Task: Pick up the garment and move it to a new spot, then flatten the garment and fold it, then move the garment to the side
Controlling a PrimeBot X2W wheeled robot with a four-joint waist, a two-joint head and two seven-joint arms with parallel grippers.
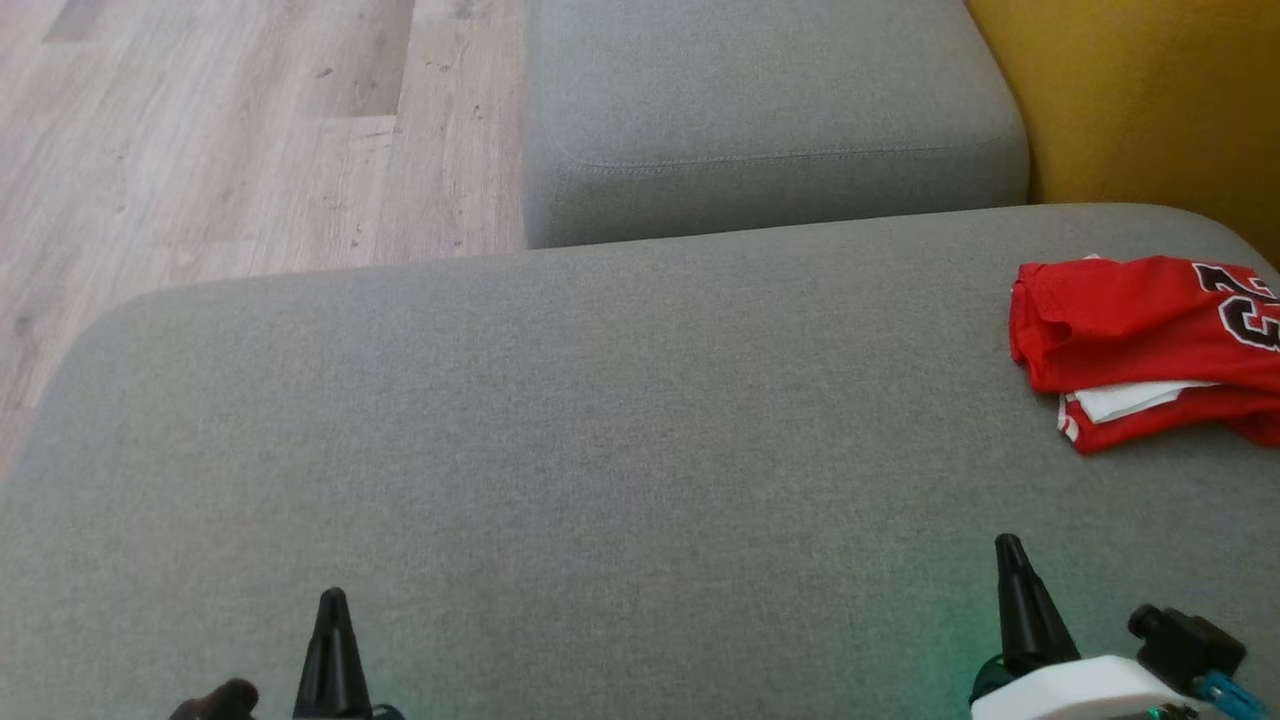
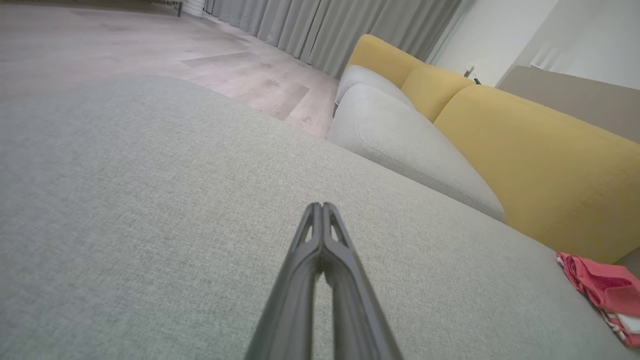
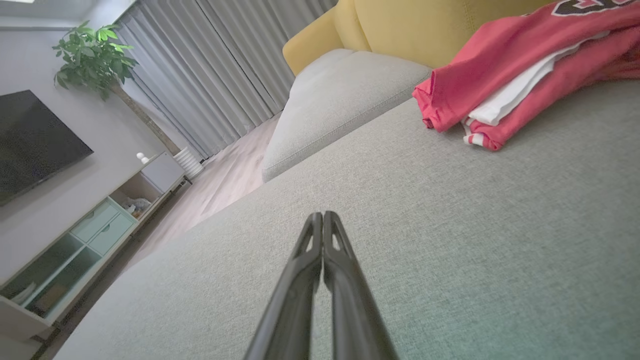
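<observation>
Two arms reach low over the grey sofa cushion point(image 1: 600, 400). At the left, the left gripper point(image 1: 333, 598) has its jaws pressed together, holding nothing. The right gripper point(image 1: 1008, 545) likewise has its jaws closed and empty. Farther right, the red garment point(image 1: 1130, 320) lies folded on the cushion near the yellow backrest point(image 1: 1150, 100), well apart from both.

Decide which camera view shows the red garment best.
The head view: the folded red garment is seen from above on the grey cushion, cut only at the right edge. The right wrist view shows it obliquely, cropped; the left wrist view catches just a small part.
</observation>
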